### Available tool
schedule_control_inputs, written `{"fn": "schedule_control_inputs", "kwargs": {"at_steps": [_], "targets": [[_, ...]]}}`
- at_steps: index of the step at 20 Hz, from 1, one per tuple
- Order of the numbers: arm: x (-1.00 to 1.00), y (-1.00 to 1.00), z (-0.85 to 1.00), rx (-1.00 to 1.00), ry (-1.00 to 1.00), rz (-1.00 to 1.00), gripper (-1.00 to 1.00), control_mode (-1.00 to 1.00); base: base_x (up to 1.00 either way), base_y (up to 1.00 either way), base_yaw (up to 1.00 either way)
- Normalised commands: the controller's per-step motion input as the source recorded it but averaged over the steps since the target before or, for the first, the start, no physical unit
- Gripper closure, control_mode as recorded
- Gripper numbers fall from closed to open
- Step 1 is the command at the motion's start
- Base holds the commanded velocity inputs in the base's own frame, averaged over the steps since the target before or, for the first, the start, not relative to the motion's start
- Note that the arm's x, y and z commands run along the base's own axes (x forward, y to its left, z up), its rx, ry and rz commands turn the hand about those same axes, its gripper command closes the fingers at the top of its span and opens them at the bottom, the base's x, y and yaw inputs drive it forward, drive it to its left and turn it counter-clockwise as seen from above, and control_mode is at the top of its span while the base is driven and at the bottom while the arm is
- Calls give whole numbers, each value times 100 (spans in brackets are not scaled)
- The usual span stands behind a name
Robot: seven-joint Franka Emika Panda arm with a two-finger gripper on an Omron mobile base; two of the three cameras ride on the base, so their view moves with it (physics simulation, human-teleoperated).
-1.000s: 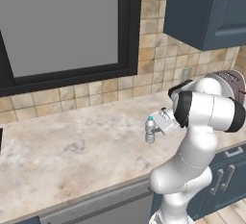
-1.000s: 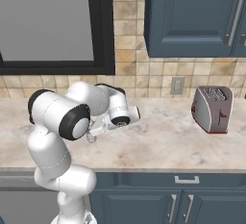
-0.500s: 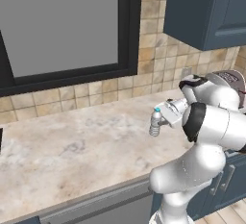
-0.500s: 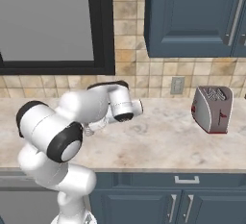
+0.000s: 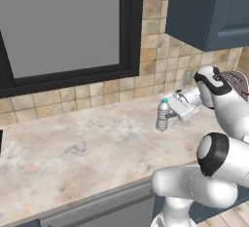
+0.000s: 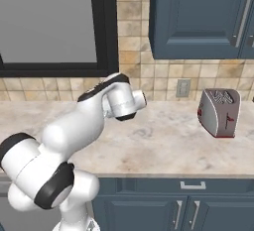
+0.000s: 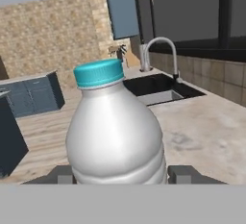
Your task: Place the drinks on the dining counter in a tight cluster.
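Note:
A small clear water bottle with a blue cap hangs upright just above the marble counter backed by the tiled wall. My gripper reaches in from the right and is shut on its body. In the hand view the bottle stands close up between my two fingertips, cap on top. In the right base view my own arm hides the bottle. The dining counter is out of view.
A silver toaster stands on the counter to the right, below dark blue wall cabinets. A dark window is set in the tiled wall. A sink with a curved faucet lies further along the counter.
My arm has swung to the right and the gripper has carried the water bottle up and to the right over the counter. The jaws have kept the same grip.

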Motion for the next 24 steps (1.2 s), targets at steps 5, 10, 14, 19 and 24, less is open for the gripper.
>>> {"fn": "schedule_control_inputs", "kwargs": {"at_steps": [5, 10, 14, 19, 24], "targets": [[-8, 0, 0, 0, 0, 0, 100, -100, 0, 0, 0], [-9, 0, 0, 0, 0, 0, 100, -100, 0, 0, 0], [0, 0, 0, 0, 0, 0, 100, 100, -5, 0, 0], [0, 0, 0, 0, 0, 0, 100, 100, -4, 1, 0], [0, 0, 0, 0, 0, 0, 100, 100, -79, 75, 12]]}}
